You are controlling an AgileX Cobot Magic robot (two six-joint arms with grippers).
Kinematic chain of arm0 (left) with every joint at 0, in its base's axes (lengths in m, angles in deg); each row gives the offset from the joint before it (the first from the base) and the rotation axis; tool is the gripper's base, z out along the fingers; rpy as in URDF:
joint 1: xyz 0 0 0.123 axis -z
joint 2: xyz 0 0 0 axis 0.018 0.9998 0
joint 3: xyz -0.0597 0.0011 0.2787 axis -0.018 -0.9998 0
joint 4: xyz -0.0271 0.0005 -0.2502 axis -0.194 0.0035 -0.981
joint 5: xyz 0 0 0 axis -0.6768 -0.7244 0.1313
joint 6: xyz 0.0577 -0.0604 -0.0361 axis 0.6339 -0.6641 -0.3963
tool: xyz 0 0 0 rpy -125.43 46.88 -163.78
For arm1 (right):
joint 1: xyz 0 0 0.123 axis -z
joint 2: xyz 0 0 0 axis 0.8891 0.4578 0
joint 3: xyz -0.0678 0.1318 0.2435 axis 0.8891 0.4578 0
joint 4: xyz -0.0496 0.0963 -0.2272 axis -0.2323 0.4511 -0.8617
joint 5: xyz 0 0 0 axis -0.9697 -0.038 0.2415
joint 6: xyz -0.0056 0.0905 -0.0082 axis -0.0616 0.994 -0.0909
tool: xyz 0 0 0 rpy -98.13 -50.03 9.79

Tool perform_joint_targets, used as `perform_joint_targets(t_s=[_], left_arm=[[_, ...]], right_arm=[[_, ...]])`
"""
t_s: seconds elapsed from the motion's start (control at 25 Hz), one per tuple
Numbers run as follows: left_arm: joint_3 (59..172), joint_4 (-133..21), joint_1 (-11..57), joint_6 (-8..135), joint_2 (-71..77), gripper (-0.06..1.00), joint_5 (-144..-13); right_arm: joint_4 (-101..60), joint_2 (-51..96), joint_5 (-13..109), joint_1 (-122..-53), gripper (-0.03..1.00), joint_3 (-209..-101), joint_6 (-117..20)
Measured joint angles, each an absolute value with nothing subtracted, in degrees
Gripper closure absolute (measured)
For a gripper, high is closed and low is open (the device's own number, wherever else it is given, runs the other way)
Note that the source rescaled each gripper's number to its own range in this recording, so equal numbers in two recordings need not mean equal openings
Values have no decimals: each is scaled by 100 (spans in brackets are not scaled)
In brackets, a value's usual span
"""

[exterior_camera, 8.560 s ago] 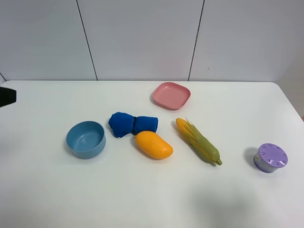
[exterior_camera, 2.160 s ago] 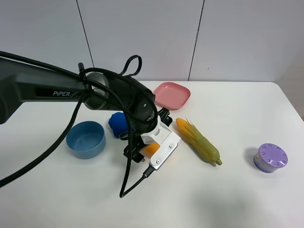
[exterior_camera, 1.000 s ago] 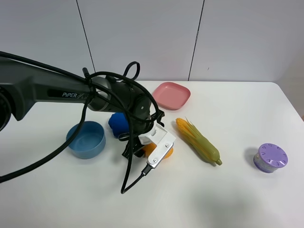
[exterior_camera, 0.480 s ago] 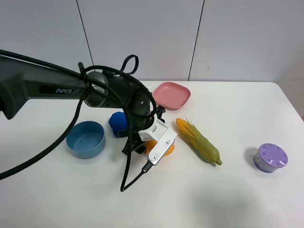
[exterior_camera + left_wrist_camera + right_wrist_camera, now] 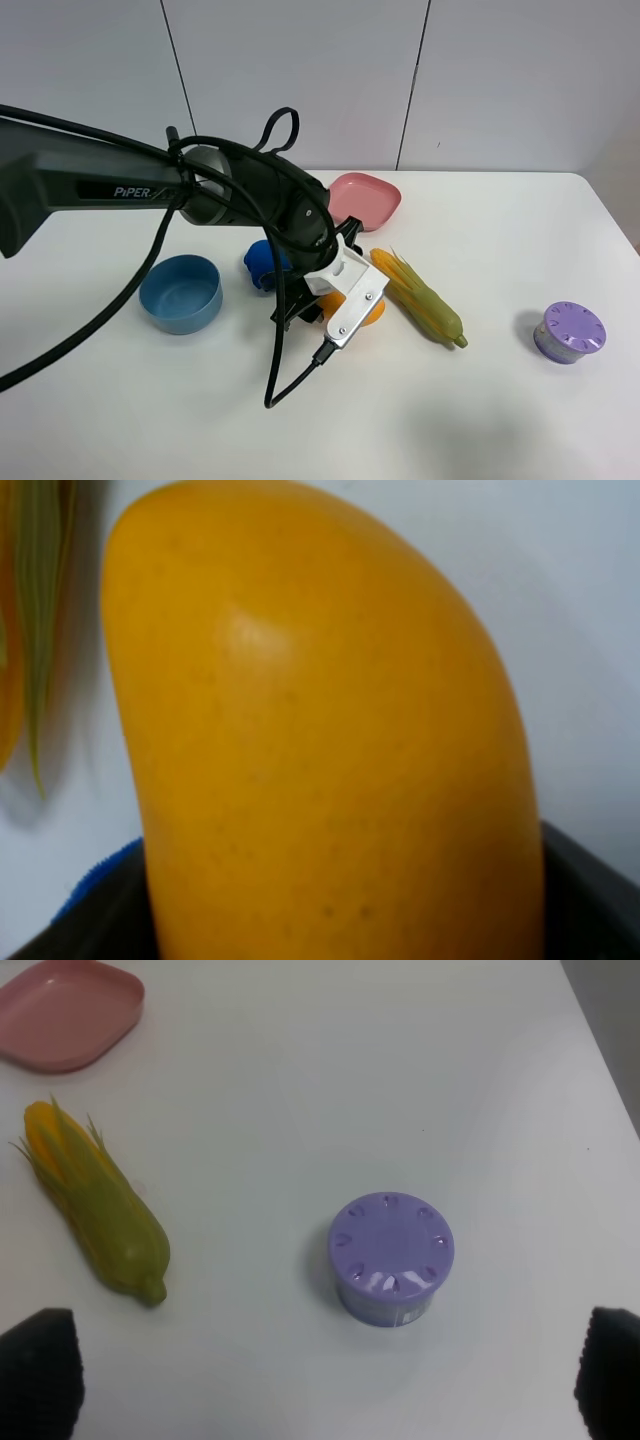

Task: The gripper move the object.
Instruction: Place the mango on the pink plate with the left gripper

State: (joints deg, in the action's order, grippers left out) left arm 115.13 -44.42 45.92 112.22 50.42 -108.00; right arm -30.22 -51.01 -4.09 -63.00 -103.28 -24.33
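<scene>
- Gripping across the fruit's width, the left gripper [image 5: 330, 298] appears closed on the object [image 5: 320, 740]. The fruit's body fills the space between the dark fingers, a hold that suits so smooth an oval.
- The object lies just beside the corn cob [image 5: 420, 298], on the cob's side toward the blue cloth [image 5: 262, 268]. Whether it rests on the table cannot be told.
- The gripper's white plate [image 5: 352, 300] hides most of the fruit from above.
- The right gripper [image 5: 325, 1375] hangs beyond the corn cob, near the purple container [image 5: 392, 1257]. Its fingers are spread wide and empty, clear of the work.
</scene>
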Motion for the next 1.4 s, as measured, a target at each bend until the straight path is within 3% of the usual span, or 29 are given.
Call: perform_joint_targets(t_s=[0.4, 0.92, 1.2, 1.4], left_arm=[[11513, -5287, 4592, 11001, 5042, 93, -10894], [11710, -8306, 4422, 7003, 4969, 93, -10084], [11736, -8540, 4409, 5222, 4938, 93, -9738], [11736, -8525, 4409, 4886, 4782, 93, -9582]], right_arm=[[-3022, -5101, -409, -6300, -3, -10328, -2433], [-3022, -5101, -409, -6300, -3, -10328, -2433], [-3022, -5101, -409, -6300, -3, -10328, -2433], [-3022, -5101, -409, -6300, -3, -10328, -2433]])
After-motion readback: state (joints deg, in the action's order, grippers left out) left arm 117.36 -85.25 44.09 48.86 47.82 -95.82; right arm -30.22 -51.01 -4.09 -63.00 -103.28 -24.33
